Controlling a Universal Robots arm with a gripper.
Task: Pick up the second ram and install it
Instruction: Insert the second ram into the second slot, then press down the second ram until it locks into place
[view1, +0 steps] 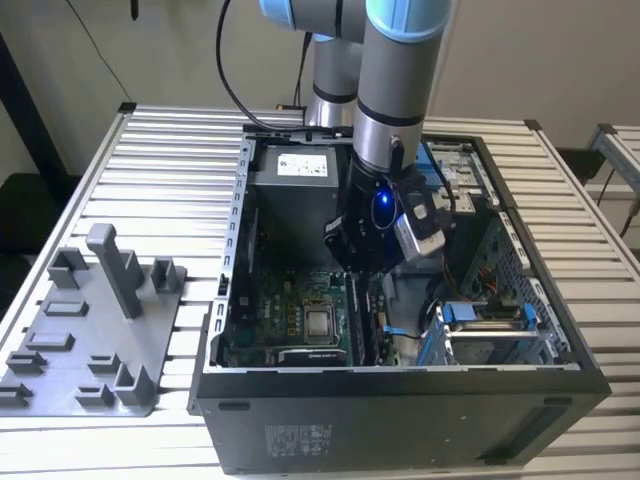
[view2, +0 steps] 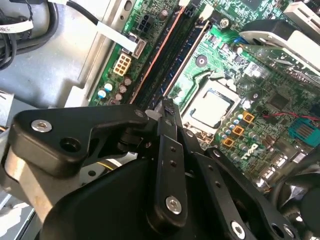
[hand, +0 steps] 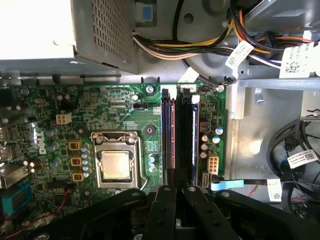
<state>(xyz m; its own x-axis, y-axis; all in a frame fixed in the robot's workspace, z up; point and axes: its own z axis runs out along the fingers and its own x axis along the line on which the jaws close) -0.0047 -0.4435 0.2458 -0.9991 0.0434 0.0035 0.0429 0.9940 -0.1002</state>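
The second ram (hand: 184, 135) is a long dark stick standing on edge in one of the motherboard's memory slots, next to the processor socket (hand: 116, 165). My gripper (hand: 178, 176) is low inside the open computer case (view1: 230, 300), at one end of that stick. In the second wrist view its black fingers (view2: 170, 150) come together at the tips (view2: 168, 107), right over the line of slots. The gripper looks shut. I cannot tell if the tips pinch the stick or rest on its top edge. In the exterior view the gripper (view1: 362, 268) hangs over the green board.
The grey power-supply box (view1: 300, 165) sits at the back of the case, with cable bundles (hand: 200, 50) running from it. A drive cage with blue clips (view1: 490, 315) fills the exterior view's right side. A grey fixture tray (view1: 90, 330) lies outside the case at the left.
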